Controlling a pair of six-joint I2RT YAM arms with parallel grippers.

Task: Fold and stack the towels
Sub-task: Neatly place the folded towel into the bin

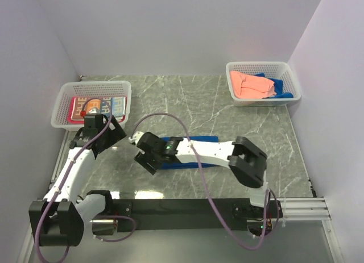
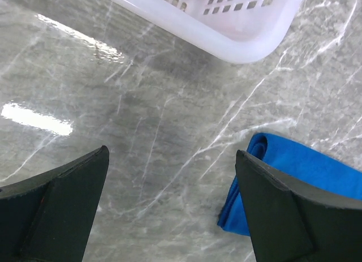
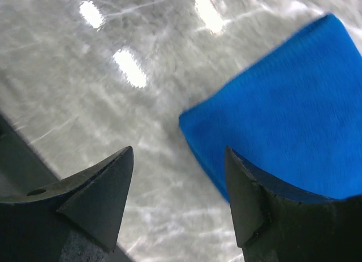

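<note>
A folded deep blue towel [image 1: 206,140] lies flat on the table's middle, partly under my right arm. My right gripper [image 1: 143,159] is open and empty at its left end; in the right wrist view [image 3: 178,151] the right finger [image 3: 254,200] overlaps the towel's corner [image 3: 283,115]. My left gripper [image 1: 115,129] is open and empty just left of the towel, whose folded edge shows in the left wrist view [image 2: 317,168]. A printed orange/blue towel [image 1: 101,105] over a pink-red one [image 1: 76,113] lies in the left basket. A salmon-peach towel [image 1: 250,84] and a blue one [image 1: 282,84] lie in the right basket.
The white mesh basket [image 1: 96,84] stands at the back left, close behind my left gripper; its corner shows in the left wrist view [image 2: 237,47]. A second white basket [image 1: 259,65] stands at the back right. Walls close in the table on three sides.
</note>
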